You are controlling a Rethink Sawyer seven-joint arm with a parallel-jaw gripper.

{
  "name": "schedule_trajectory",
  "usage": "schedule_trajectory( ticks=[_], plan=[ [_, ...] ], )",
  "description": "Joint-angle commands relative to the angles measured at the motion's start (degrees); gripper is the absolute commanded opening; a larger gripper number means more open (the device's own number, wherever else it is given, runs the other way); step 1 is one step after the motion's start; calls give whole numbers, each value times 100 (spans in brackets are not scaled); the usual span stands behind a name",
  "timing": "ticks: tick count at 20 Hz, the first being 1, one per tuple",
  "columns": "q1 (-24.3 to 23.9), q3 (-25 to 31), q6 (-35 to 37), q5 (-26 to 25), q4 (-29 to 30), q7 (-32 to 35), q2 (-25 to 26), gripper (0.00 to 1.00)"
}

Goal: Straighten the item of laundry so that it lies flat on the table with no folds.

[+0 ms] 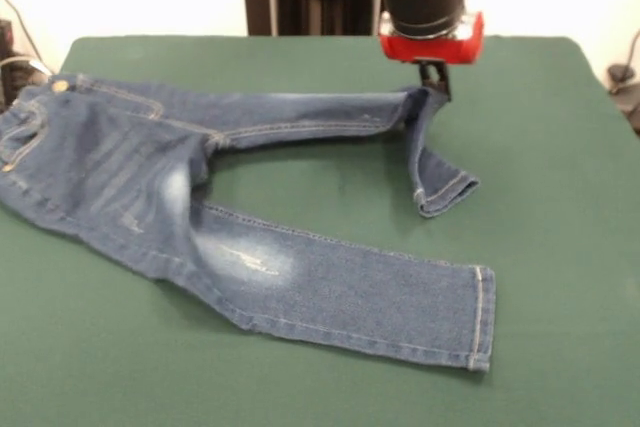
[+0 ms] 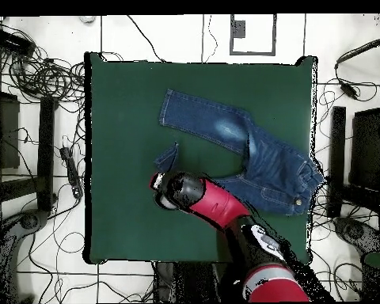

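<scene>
The pincer (image 1: 436,80) is closing on the fold of the jeans (image 1: 150,187) far leg, holding it slightly raised so its cuff end is doubling back toward the camera, while the waist and the straight near leg are lying flat on the green desk (image 1: 560,247).

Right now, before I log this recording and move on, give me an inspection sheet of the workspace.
Surface: green table, bare apart from the laundry.
Job's things: jeans spread out; near leg flat, far leg's cuff folded back and lifted at the fold.
Clutter: nothing seen on the table.
Grippers: gripper at the raised fold of the far leg; shut on the cloth.
Cables: many loose cables on the floor around the table.
Surroundings: tiled floor, dark stands beside the table.
</scene>
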Motion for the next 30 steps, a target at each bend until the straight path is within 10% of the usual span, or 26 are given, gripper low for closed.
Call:
schedule_trajectory(
  ticks=[1,15,28,29,30],
  plan=[
    [16,1558,279,735,866,1115,250,0],
    [120,1974,861,1446,1269,1458,-661,0],
    [118,1519,420,1067,832,953,-276,0],
    [18,1608,260,1086,890,890,-247,100],
    [6,1598,168,1063,902,879,-257,100]
  ],
)
